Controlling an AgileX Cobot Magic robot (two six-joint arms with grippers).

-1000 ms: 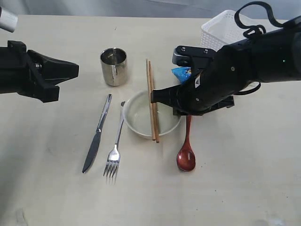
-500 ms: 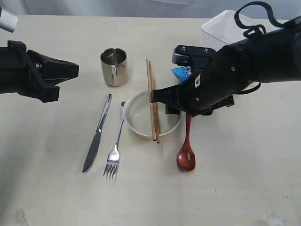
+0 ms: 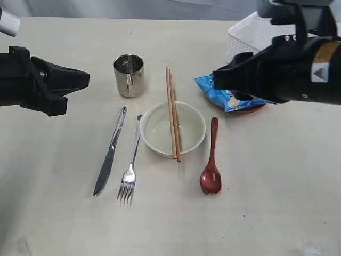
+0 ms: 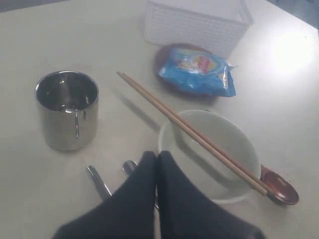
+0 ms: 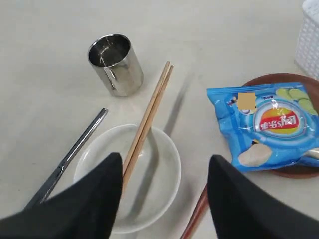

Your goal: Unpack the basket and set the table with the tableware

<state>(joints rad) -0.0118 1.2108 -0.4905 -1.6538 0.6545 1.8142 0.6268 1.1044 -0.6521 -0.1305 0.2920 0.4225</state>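
The table holds one steel cup, one cream bowl with one chopstick pair across its rim, one knife and one fork on one side of it, and one reddish-brown spoon on the other. One blue snack bag lies on the one brown plate, just beside the one white basket. The left gripper is pinched together and empty; the right gripper hangs above the table with its jaws half open, holding nothing.
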